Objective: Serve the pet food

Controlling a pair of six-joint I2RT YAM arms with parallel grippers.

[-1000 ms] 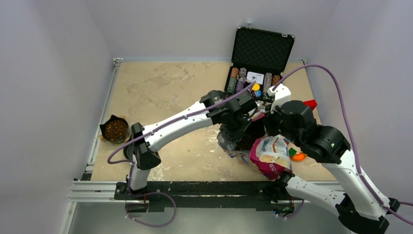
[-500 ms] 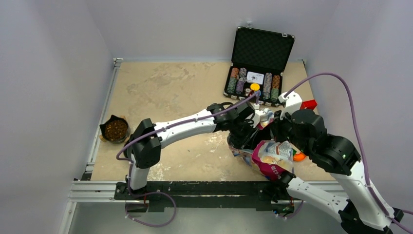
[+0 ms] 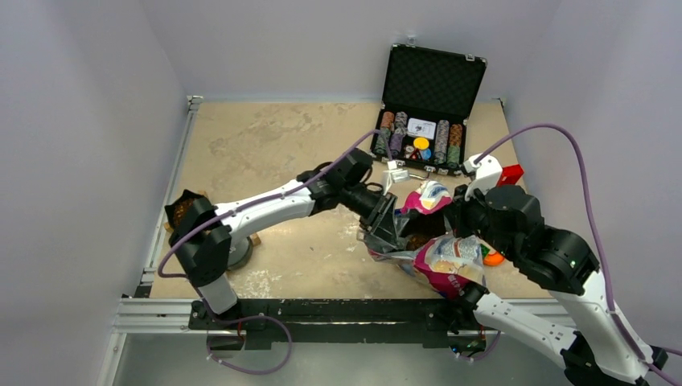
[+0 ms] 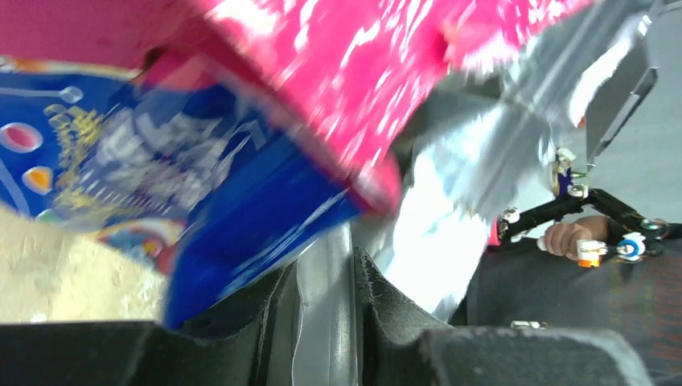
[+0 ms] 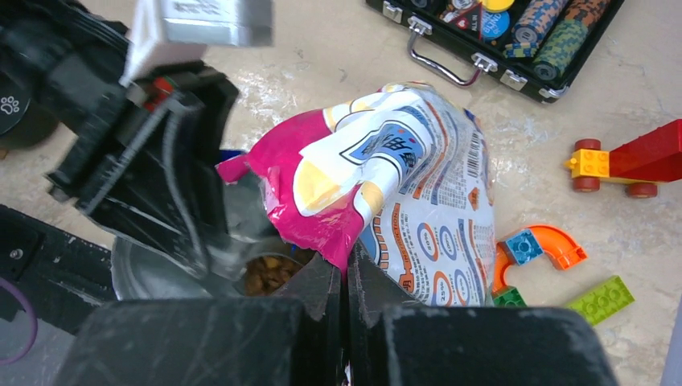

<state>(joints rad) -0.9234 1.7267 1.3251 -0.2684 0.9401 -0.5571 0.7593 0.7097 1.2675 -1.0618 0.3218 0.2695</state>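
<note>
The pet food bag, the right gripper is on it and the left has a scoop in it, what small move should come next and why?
Probably lift the scoop of food out of the bag with the left gripper, the right holding the bag open. The right gripper is shut on the pink lip of the bag, the left gripper on the handle of a scoop in the bag, and the pet food shows only through a narrow gap between them.

Food bag (image 3: 441, 261) at near-right of desk (image 3: 265, 145), pet food (image 5: 269, 273) inside its mouth, chip case (image 3: 422, 141) behind it — at far edge, toy bricks (image 5: 555, 249) right of bag, bowl (image 3: 178, 209) well apart at left edge.
</note>
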